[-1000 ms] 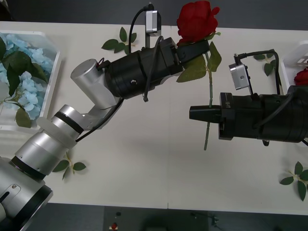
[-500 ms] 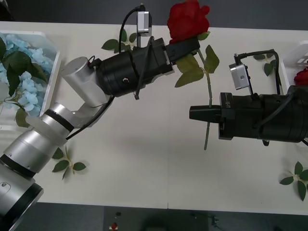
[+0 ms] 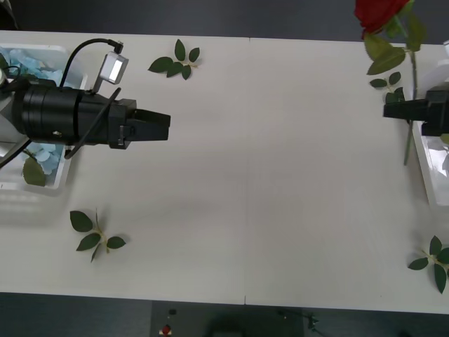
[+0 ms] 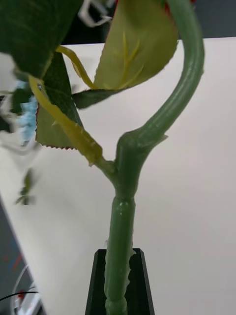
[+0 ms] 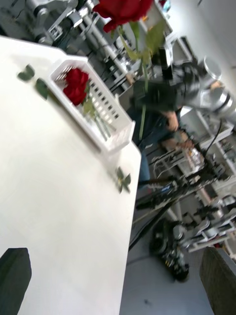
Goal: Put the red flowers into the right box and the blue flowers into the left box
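Rose stems of this kind are judged to be light and fairly stiff, a plastic rod with a wire core perhaps, while the bloom and leaves are soft cloth that crushes easily. The best place for a hold is therefore the bare stem below the leaves, and this is where the red rose [image 3: 379, 14] is held now. The right pincer [image 3: 393, 111] is closed on the green stem, which is seen in the right wrist view passing between the two black fingers [image 4: 140, 280]. The rose is carried upright at the right edge of the desk [image 3: 280, 175], its bloom high at the far side and its stem hanging down just beside the right box [image 3: 426, 172].

The left pincer [image 3: 163, 126] is still moving near the left box [image 3: 70, 70], holding nothing; in the left wrist view its two fingers stand at the two corners, wide apart. Pale-blue flowers [image 3: 21, 60] lie inside that box, partly covered by the arm.

Much is cut off. The right box is seen as a narrow strip in the front view, so its contents cannot be counted there; in the left wrist view two red blooms [image 5: 76, 84] are made out in it, blurred. The top of the carried bloom is cut by the frame edge. How firmly the stem is gripped cannot be told.
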